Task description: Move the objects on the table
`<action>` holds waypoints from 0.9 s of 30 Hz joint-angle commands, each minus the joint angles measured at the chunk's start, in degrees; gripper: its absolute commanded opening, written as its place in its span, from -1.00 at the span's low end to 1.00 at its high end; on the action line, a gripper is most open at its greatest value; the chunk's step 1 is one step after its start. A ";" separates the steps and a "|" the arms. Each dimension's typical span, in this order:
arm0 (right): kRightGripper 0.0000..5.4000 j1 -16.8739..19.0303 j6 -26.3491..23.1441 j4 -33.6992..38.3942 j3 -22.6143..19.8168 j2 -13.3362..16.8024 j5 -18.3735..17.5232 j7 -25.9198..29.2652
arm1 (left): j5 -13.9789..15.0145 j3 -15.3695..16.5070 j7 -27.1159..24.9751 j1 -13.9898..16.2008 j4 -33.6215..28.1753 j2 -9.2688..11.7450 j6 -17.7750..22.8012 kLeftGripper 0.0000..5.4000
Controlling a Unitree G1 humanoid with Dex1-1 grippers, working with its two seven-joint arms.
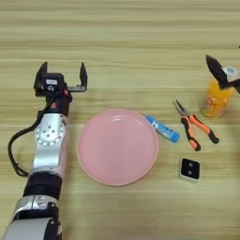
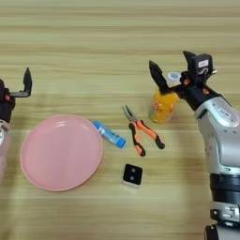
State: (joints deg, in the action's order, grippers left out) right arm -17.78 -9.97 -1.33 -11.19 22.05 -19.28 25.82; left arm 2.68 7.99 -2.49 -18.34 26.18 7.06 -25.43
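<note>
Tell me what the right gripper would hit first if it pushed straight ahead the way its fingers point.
Probably the orange-drink bottle: the open right gripper already straddles its white cap. Beyond lies only bare table.

Plate leftmost, then tube, pliers, bottle rightmost; block nearest the robot.

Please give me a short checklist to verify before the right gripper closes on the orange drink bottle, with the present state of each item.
1. Right gripper open: ok, fingers spread wide.
2. Fingers placed on both sides of the orange drink bottle: ok, they straddle its white cap.
3. Bottle upright: ok.
4. Fingers low enough for a firm grip: cannot tell, they seem at cap height only.
5. Space around the bottle: ok, the orange-handled pliers lie apart from it.
6. Left gripper out of the way: ok, open over bare table, beyond the pink plate.
</note>
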 commanded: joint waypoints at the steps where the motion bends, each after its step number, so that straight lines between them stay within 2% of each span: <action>1: 0.99 -0.59 -0.47 -1.39 0.92 0.96 1.15 0.94 | -0.23 -0.19 -0.02 0.28 0.25 0.11 0.15 1.00; 11: 0.99 0.36 -3.98 -5.04 3.48 2.06 3.19 3.10 | -0.05 -0.05 -0.37 -0.43 -0.34 0.60 0.20 1.00; 20: 0.99 -0.32 -5.71 -8.86 3.65 2.31 4.16 3.56 | 0.04 0.04 -0.44 -0.46 -0.25 0.75 0.01 1.00; 27: 0.67 -0.67 -6.31 -11.11 3.98 2.53 4.64 4.06 | 0.11 0.06 -0.71 -0.39 -0.55 0.82 -0.04 1.00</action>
State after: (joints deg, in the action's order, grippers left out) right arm -17.62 -15.72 -11.92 -7.25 23.99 -15.00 29.53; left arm 2.71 8.12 -2.93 -18.38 26.11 7.49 -25.44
